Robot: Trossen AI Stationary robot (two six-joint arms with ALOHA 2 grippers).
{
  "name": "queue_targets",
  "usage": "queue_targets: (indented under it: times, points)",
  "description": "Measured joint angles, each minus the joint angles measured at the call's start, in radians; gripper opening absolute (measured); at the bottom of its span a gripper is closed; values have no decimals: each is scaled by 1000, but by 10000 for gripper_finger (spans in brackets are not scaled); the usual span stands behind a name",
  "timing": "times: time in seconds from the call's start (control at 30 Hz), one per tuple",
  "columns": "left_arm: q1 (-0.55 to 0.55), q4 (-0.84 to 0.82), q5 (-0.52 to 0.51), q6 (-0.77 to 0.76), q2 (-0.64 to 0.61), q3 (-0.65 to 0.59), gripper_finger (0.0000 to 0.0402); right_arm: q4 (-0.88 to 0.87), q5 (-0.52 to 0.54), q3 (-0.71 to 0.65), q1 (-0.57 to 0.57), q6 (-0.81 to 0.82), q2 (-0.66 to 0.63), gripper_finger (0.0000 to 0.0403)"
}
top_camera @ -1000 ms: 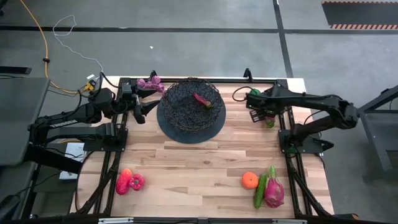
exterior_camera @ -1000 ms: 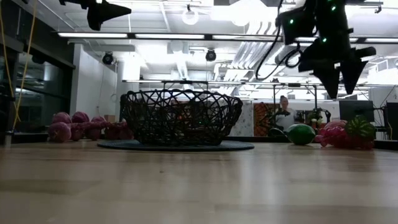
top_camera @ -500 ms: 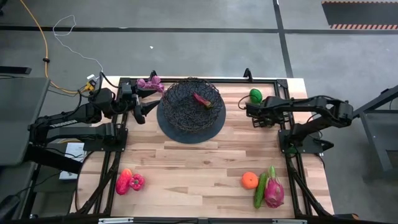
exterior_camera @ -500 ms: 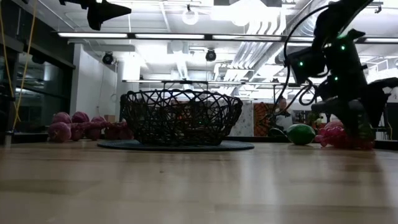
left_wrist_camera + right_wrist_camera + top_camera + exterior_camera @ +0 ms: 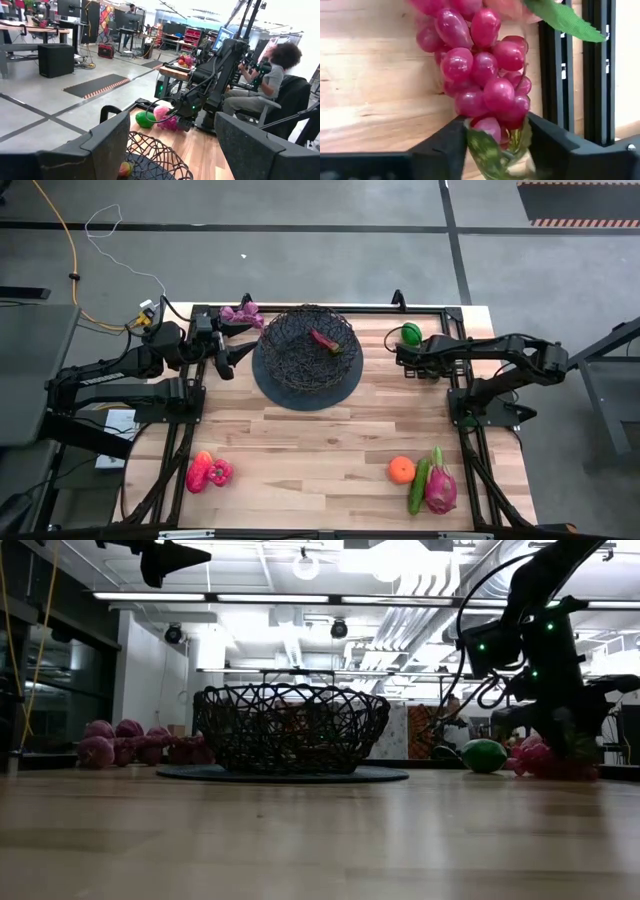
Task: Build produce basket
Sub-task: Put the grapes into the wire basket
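**No readable text in view**

No word, label, brand, number or sign can be read in any of the four views. The wooden table (image 5: pixel 330 440) carries no markings, and neither do the dark arms. In the room behind, the colourful panels and the screens are too small and blurred to give any lettering. A red-and-white striped strip (image 5: pixel 578 222) lies on the floor at the far edge of the high view; it is a pattern only, with no characters.
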Motion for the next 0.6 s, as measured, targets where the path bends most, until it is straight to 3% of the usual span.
queue_targets:
  times: [0.23, 0.4, 0.6]
  points:
    - [0, 0, 0, 0, 0, 0, 280, -94, -4, 73, 52, -62, -22, 18]
    - [0, 0, -5, 0, 0, 0, 280, -227, 56, 220, 137, -41, -96, 20]
    - [0, 1, -8, -2, 0, 0, 280, -279, 228, 511, 223, -119, -157, 7]
